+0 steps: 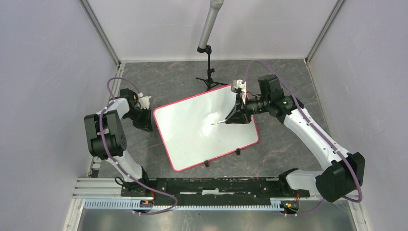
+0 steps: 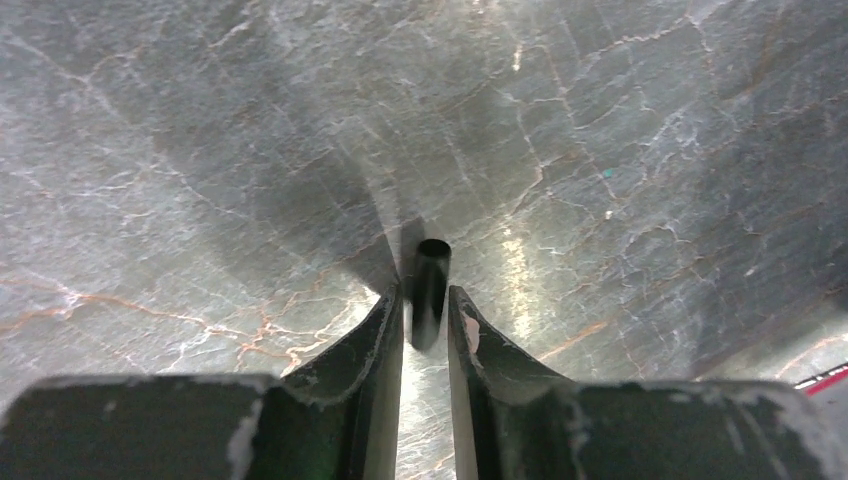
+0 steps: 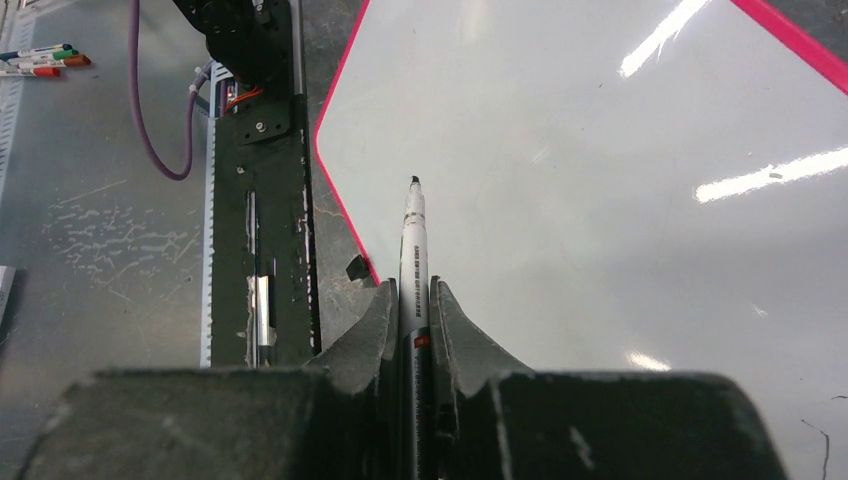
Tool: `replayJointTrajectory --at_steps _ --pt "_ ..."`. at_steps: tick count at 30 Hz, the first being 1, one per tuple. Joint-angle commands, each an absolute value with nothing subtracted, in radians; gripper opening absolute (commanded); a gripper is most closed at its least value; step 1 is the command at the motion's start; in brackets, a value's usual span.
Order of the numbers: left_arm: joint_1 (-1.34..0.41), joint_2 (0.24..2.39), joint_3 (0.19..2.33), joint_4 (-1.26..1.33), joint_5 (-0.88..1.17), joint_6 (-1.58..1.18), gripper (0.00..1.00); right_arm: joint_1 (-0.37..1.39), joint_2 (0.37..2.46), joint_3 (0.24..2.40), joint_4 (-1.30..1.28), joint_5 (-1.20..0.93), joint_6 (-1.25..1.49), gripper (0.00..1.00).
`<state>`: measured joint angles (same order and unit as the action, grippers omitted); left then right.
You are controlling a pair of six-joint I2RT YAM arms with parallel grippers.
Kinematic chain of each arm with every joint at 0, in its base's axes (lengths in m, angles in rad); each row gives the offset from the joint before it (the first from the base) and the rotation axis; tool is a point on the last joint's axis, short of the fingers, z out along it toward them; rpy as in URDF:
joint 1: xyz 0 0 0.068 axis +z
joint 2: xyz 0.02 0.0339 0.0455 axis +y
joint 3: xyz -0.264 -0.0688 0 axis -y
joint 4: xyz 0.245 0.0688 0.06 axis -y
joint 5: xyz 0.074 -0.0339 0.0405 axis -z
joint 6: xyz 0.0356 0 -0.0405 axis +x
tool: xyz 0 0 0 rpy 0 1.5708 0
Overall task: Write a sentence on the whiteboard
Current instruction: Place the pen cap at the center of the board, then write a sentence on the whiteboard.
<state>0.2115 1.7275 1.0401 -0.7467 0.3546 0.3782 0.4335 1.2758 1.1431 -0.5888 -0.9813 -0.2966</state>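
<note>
The whiteboard point(image 1: 192, 137) lies tilted on the dark stone table, with a pink-red rim and small black clips point(image 1: 237, 152). No sentence shows on it; I see only a tiny dark stroke at the bottom right of the right wrist view point(image 3: 825, 440). My right gripper point(image 1: 233, 118) is shut on a grey-barrelled marker point(image 1: 219, 122), whose black tip is over the board's middle. In the right wrist view the marker point(image 3: 413, 235) sticks out from the gripper point(image 3: 414, 292) over the board point(image 3: 600, 150). My left gripper point(image 1: 146, 124), just left of the board, is slightly open around a small black marker cap point(image 2: 430, 275).
A black tripod with a grey pole point(image 1: 209, 72) stands behind the board. The black base rail point(image 1: 216, 185) runs along the near edge. Several coloured markers point(image 3: 40, 60) lie on the grey surface beyond the rail. Walls enclose three sides.
</note>
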Motion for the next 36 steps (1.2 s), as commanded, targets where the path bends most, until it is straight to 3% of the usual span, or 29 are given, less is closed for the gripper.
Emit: replayJointTrajectory --at_steps 1,13,24,30,36 --pt "0.210 1.731 1.042 -0.706 0.278 0.391 0.30 0.452 1.289 1.210 -0.586 -0.962 -0.321 0.00" --pt "0.211 1.696 1.055 -0.718 0.282 0.377 0.44 0.488 1.303 1.250 -0.587 -0.940 -0.331 0.00" --pt "0.256 1.395 1.160 -0.801 0.804 0.286 0.73 0.584 1.334 1.375 -0.562 -0.791 -0.359 0.00" --pt "0.396 1.368 1.183 -0.770 1.221 0.197 0.76 0.695 1.411 1.486 -0.553 -0.644 -0.353 0.00" --pt "0.397 1.358 1.151 -0.874 1.324 0.296 0.73 0.893 1.482 1.534 -0.545 -0.455 -0.407 0.00"
